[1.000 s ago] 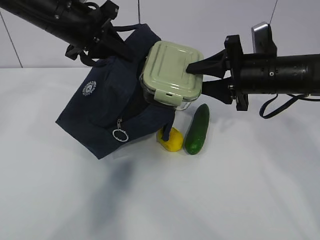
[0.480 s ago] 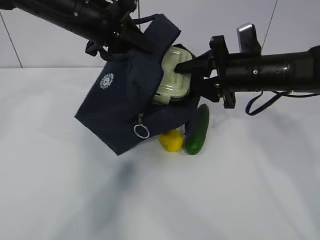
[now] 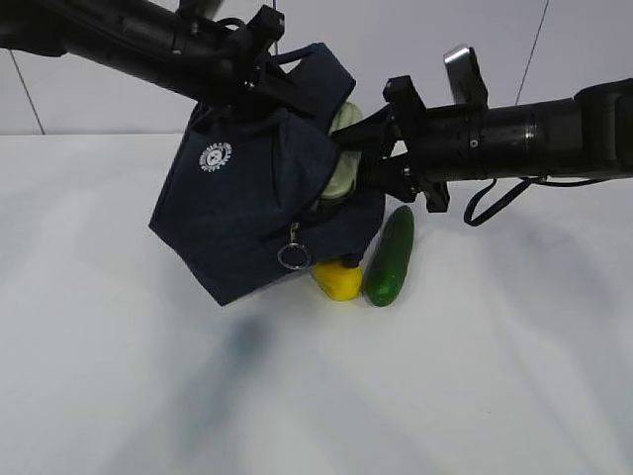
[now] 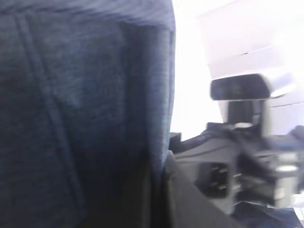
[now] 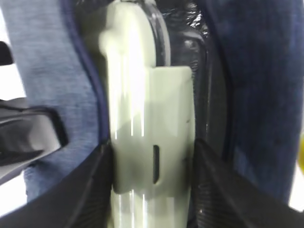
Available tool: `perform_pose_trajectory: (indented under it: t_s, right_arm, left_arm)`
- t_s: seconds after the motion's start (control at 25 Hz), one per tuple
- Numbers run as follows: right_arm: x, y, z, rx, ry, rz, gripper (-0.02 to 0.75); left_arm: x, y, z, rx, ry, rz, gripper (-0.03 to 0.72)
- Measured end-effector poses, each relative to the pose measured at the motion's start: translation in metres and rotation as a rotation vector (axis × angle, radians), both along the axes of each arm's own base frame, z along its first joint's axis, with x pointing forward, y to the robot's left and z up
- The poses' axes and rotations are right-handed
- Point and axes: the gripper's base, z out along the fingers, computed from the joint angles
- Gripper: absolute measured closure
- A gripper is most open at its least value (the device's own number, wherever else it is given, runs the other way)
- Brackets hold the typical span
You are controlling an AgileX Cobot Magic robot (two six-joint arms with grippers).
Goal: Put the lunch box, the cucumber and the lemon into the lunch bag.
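The boxy dark navy fabric lunch bag (image 3: 259, 213) hangs tilted off the white table (image 3: 475, 386), its mouth turned toward the right arm, and the left gripper (image 3: 259, 61) is pinched tight on the bag's top edge near a handle. A second ago the clear glass lunch box (image 3: 342, 160) with its sage-green clip lid sat wholly outside the opening; now only a sliver of lid shows past the rim, so it has gone most of the way in. The right gripper (image 5: 152, 156) clamps the box across lid and base, fingers (image 5: 88, 190) on either side. The small yellow lemon (image 3: 338, 280) and short dark green cucumber (image 3: 390, 255) lie on the table just under the bag, so I judge the first of three items nearly stowed
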Motion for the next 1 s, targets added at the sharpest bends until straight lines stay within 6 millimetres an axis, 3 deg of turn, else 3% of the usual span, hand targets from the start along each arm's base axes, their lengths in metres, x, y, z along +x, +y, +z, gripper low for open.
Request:
perform_pose_trajectory:
  t_s: [0.24, 0.72, 1.0]
  right_arm:
    - [0.0, 0.009, -0.014, -0.005, 0.035, 0.02, 0.363]
    - [0.009, 0.012, -0.002, -0.015, -0.014, 0.005, 0.363]
    - [0.009, 0.021, -0.012, -0.023, 0.011, 0.011, 0.363]
  left_arm:
    - [0.0, -0.001, -0.001, 0.0, -0.007, -0.006, 0.697]
    - [0.005, 0.001, -0.001, 0.009, -0.043, 0.031, 0.697]
    - [0.006, 0.001, -0.001, 0.015, -0.057, 0.037, 0.697]
